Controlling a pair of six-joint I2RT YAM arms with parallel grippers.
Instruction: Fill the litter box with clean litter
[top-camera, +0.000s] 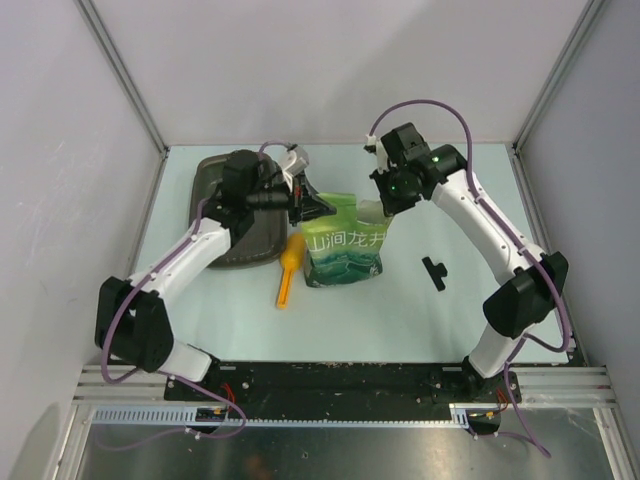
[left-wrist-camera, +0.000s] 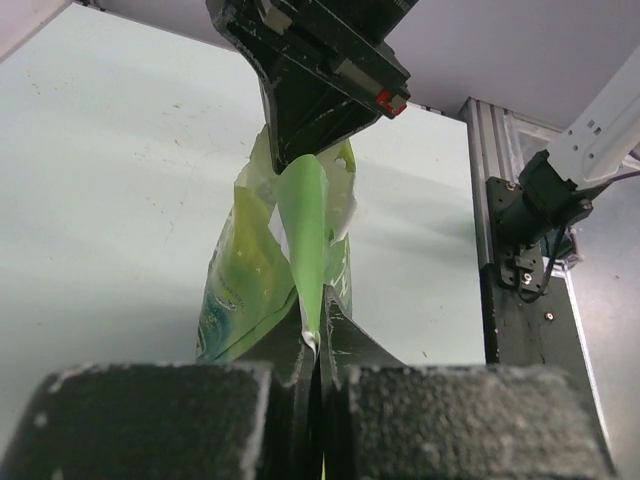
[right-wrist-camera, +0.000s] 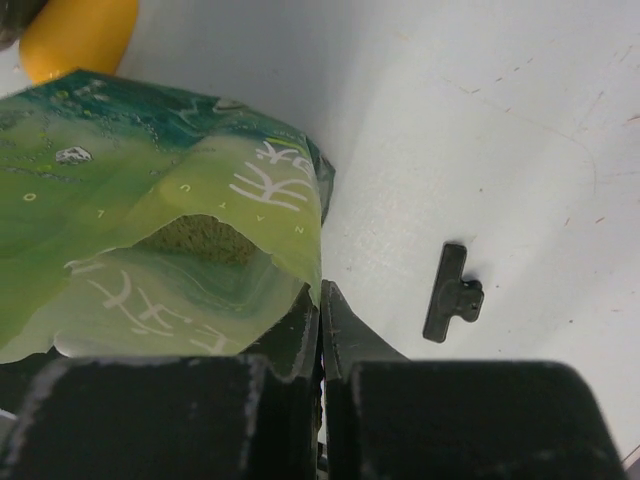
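A green printed pouch (top-camera: 345, 250) stands mid-table, its top open. My left gripper (top-camera: 308, 208) is shut on the pouch's top left edge (left-wrist-camera: 305, 240). My right gripper (top-camera: 382, 205) is shut on the top right edge (right-wrist-camera: 300, 215); it also shows from the left wrist view (left-wrist-camera: 300, 150). Pale litter (right-wrist-camera: 205, 240) shows inside the pouch mouth. The dark litter box (top-camera: 215, 175) lies at the back left, mostly under my left arm; the part of its inside that shows is bare. An orange scoop (top-camera: 289, 265) lies left of the pouch, and shows in the right wrist view (right-wrist-camera: 75, 35).
A black binder clip (top-camera: 434, 272) lies on the table right of the pouch, also in the right wrist view (right-wrist-camera: 452, 295). Grey walls and a metal frame (top-camera: 540, 95) enclose the table. A rail (left-wrist-camera: 515, 260) runs along the near edge.
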